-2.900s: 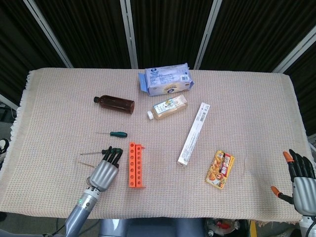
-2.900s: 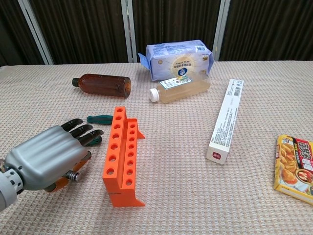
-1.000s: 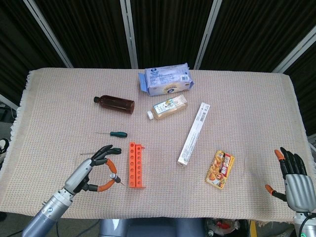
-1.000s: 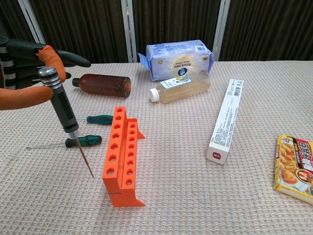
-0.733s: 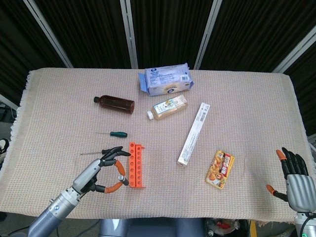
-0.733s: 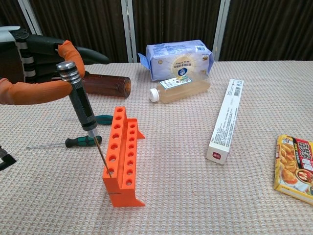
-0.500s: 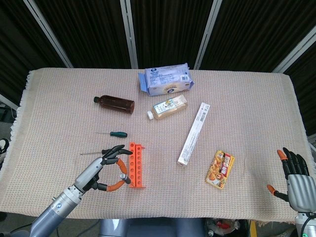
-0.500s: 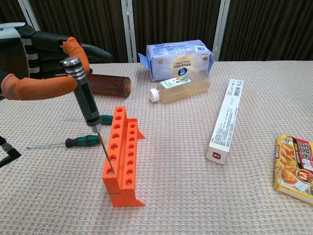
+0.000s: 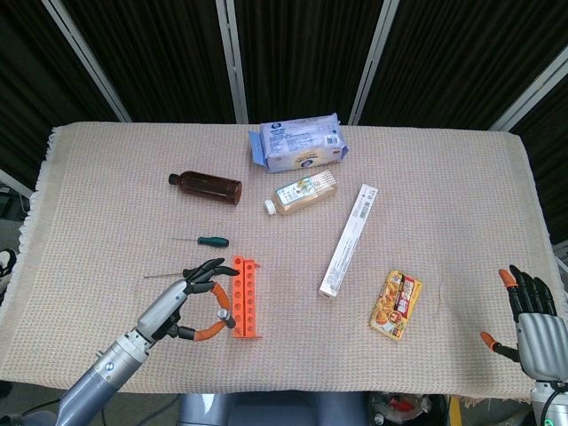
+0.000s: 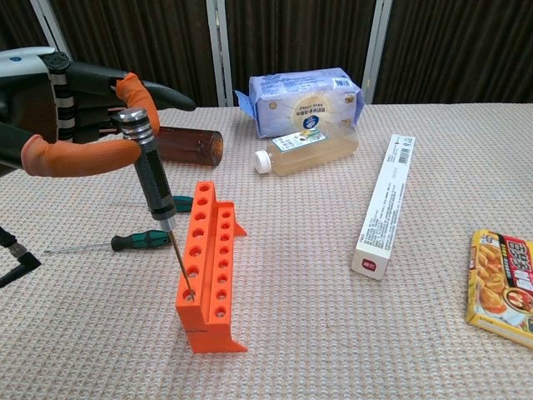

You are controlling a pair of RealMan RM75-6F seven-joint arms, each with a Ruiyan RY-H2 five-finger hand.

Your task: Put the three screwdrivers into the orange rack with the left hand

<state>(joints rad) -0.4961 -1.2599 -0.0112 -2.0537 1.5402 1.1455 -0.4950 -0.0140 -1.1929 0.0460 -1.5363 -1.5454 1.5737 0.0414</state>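
left robot hand point(image 10: 79, 117) pinches black screwdriver point(image 10: 155, 183), tip in a near hole of orange rack point(image 10: 206, 267) | two green screwdrivers point(image 10: 141, 241) lie on bench beside rack | right robot hand point(image 9: 534, 323) wide, holding nothing

Robot test lab — cloth-covered table point(image 9: 444, 169), black curtain backdrop point(image 9: 293, 53), assorted props.

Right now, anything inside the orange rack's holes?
Only the tip of the black screwdriver held by the left hand, entering the nearest hole of the orange rack. The other holes look empty; how deep the tip goes is hidden.
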